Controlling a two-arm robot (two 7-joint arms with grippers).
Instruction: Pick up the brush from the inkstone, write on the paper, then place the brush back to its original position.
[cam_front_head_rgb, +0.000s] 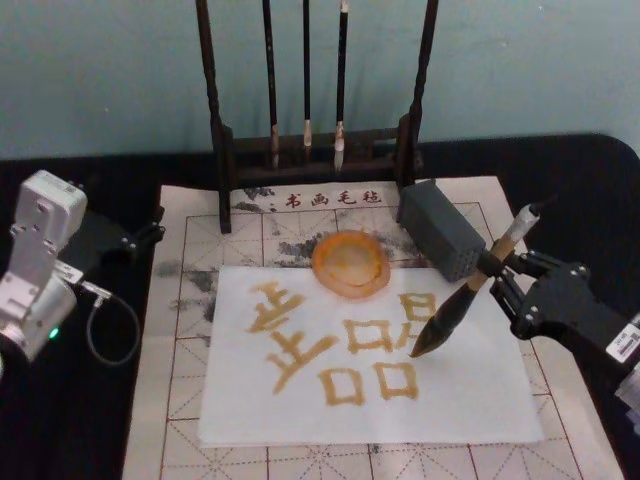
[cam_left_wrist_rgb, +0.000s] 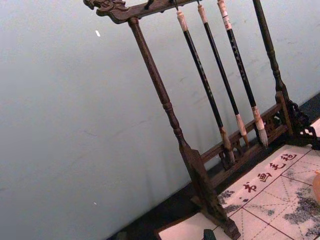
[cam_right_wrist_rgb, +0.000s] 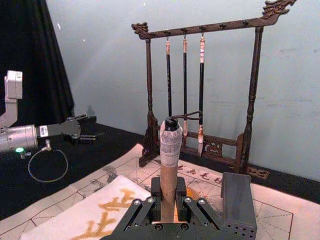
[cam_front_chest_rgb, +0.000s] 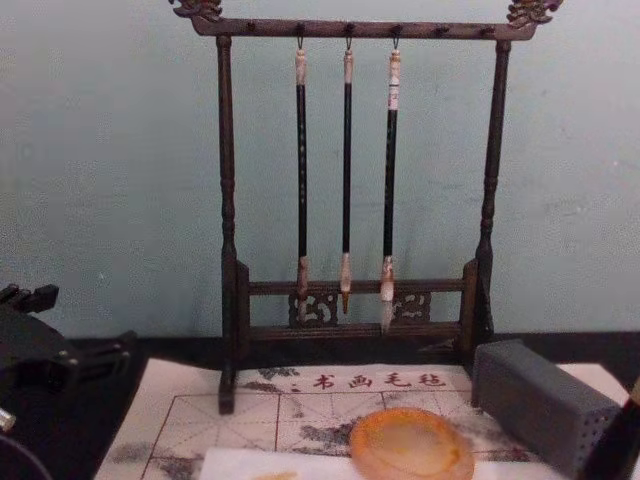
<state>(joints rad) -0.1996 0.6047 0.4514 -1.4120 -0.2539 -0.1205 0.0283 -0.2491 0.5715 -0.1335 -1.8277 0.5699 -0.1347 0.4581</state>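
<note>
Head view: the right claw (cam_front_head_rgb: 492, 268), right of centre, is closed on the brush (cam_front_head_rgb: 462, 300) at its tan handle, just above the black section. The brush slants down-left, with its dark tip over the paper (cam_front_head_rgb: 300, 425) beside the ochre strokes; contact cannot be determined. The inkstone (cam_front_head_rgb: 350, 263) sits at frame centre on the paper's upper edge. The left claw (cam_front_head_rgb: 143, 237) is idle at centre left, and it is open. Left wrist view: the rack (cam_left_wrist_rgb: 200, 185) carries three thin brushes (cam_left_wrist_rgb: 220, 85). Right wrist view: at bottom centre the right claw (cam_right_wrist_rgb: 167, 197) clamps the handle, pale cap upward. Chest view: the inkstone (cam_front_chest_rgb: 410, 445) lies at bottom centre and a grey block (cam_front_chest_rgb: 540, 405) at lower right. The brush is judged light, with a stiff handle and soft, wet bristles that smear easily; hold the handle only.
</note>
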